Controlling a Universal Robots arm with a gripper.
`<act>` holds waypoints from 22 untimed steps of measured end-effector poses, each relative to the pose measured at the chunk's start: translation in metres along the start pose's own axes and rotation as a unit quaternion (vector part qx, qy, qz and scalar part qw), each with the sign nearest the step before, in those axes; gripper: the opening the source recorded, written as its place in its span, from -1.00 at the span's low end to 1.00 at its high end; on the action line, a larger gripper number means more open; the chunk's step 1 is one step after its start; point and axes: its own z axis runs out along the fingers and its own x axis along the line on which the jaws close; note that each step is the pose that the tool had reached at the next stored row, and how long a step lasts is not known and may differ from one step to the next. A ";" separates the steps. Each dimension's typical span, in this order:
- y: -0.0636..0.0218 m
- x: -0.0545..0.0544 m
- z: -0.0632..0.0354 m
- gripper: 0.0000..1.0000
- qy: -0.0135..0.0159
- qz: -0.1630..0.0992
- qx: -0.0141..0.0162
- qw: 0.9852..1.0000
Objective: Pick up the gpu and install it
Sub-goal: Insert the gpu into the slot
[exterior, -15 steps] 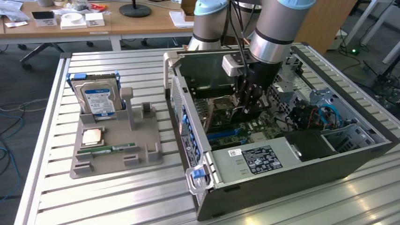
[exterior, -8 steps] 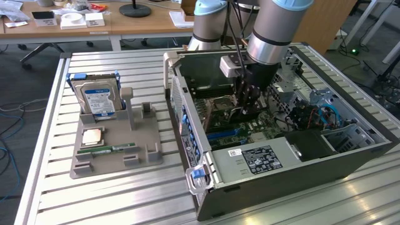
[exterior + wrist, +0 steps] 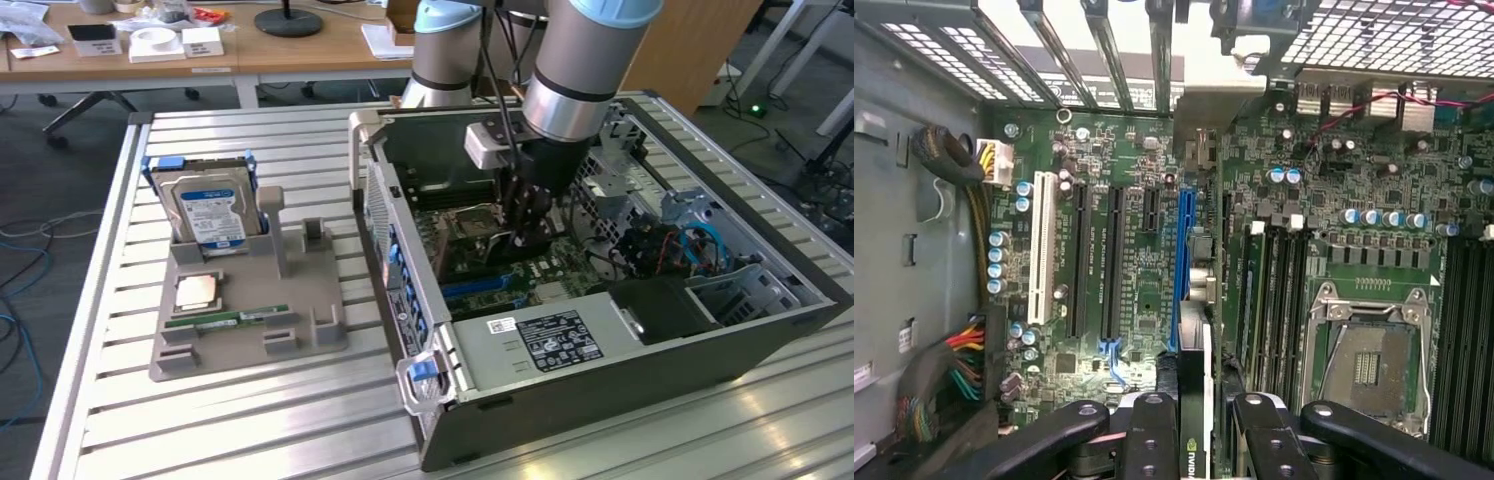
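Inside the open grey metal computer case point(image 3: 641, 360), our black gripper point(image 3: 1194, 425) grasps the thin dark gpu card point(image 3: 1193, 400) edge-on above the green motherboard's point(image 3: 1134, 300) blue slot point(image 3: 1181, 265).

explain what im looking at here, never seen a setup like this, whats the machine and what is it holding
It is a robot arm with a gripper at its end, reaching down into an opened computer case that lies on a slatted metal table.

One picture comes from a camera standing off the arm. The other comes from a camera on the arm's wrist, looking past the gripper at the green motherboard.

The gripper is shut on the gpu, a thin card held edge-on, in line with the blue slot.

Beside the case, a grey parts stand holds a hard drive, a processor chip and a memory stick.
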 end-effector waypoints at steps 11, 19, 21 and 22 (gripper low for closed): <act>0.0037 0.000 0.0026 -0.47 0.000 0.000 0.003 1.000; 0.0085 0.000 0.0041 -0.47 0.000 0.000 0.004 1.000; 0.0093 0.000 0.0045 -0.47 0.000 0.000 0.004 1.000; 0.0093 0.000 0.0047 -0.47 0.000 -0.001 0.004 1.000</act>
